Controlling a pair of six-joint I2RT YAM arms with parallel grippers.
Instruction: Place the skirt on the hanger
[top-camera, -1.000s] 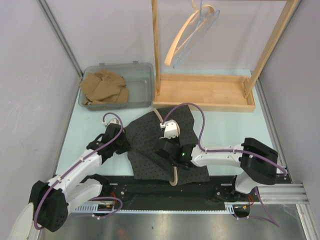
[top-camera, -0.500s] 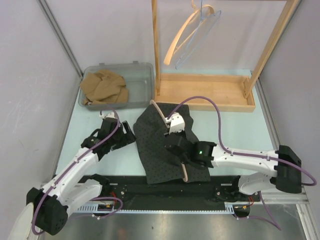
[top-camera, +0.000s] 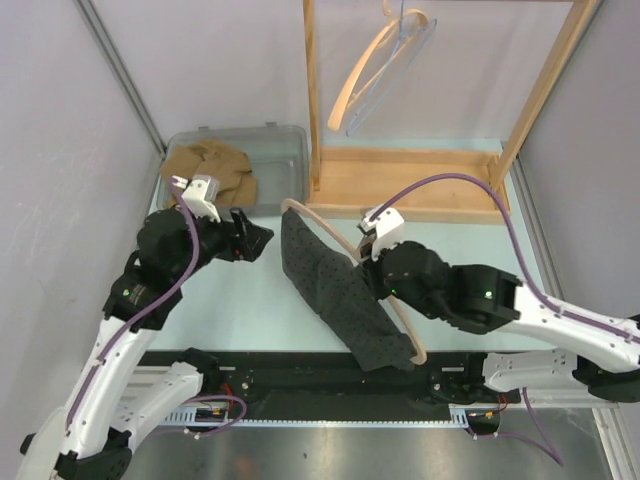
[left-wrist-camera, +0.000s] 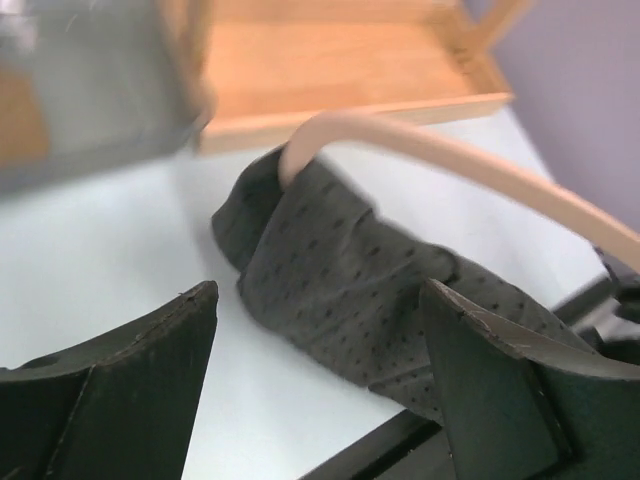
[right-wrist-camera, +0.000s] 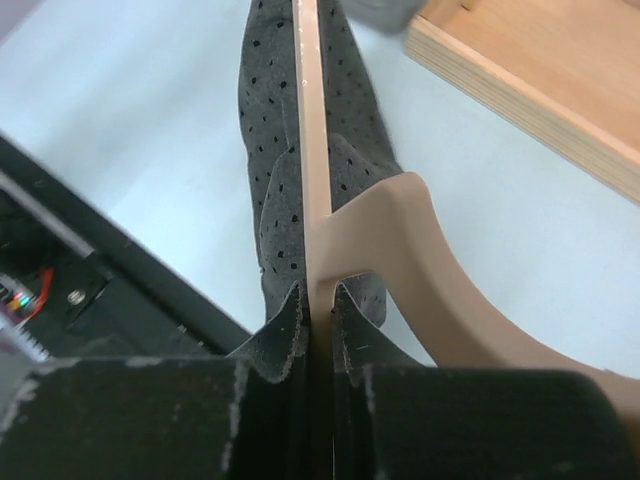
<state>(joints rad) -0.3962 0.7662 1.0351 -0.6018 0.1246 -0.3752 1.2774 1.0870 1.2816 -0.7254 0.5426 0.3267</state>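
Dark dotted skirt (top-camera: 345, 295) draped over curved beige hanger (top-camera: 322, 222), tilted, fabric hanging below

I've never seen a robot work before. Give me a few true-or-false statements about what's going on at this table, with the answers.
1. The right gripper is clamped on a wooden hanger. True.
2. The left gripper is holding the dark skirt. False: it is wide open with nothing in it, and it is apart from the skirt.
3. The skirt is draped over the hanger. True.
4. The grey bin is empty. False: a tan cloth lies in it.
5. Nothing hangs on the wooden rack. False: a spare hanger hangs from its top.
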